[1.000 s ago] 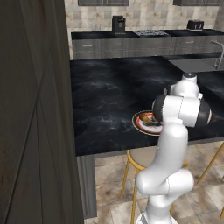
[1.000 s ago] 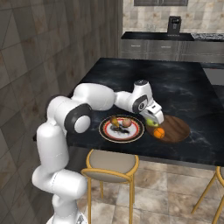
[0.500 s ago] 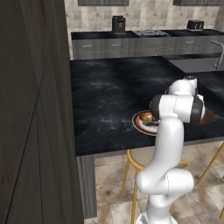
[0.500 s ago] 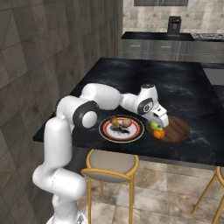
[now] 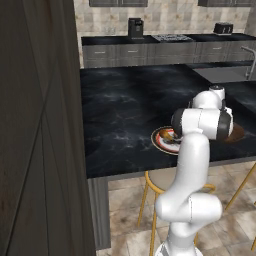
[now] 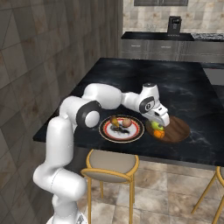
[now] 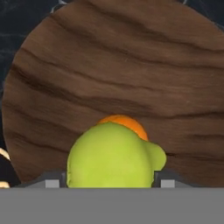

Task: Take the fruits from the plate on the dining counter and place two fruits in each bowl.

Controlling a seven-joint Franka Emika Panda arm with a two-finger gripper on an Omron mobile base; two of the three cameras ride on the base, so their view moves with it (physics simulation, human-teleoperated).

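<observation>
The end effector [image 6: 158, 125] hung over the near-left part of the dark wooden bowl [image 6: 177, 129], pinching the green fruit [image 7: 111, 156] between its fingers, so the bowl's floor lay straight ahead of it, along its line of reach. The orange fruit [image 7: 126, 122] already lay in that bowl, just beyond the green one and partly hidden by it; judged from this, a release would drop the green fruit beside or against the orange. The green fruit looked lumpy and roundish, with no clear long axis. Two brownish fruits [image 6: 121, 123] remained on the red-rimmed plate [image 6: 106, 131], just left of the bowl on the black counter [image 6: 175, 83].
</observation>
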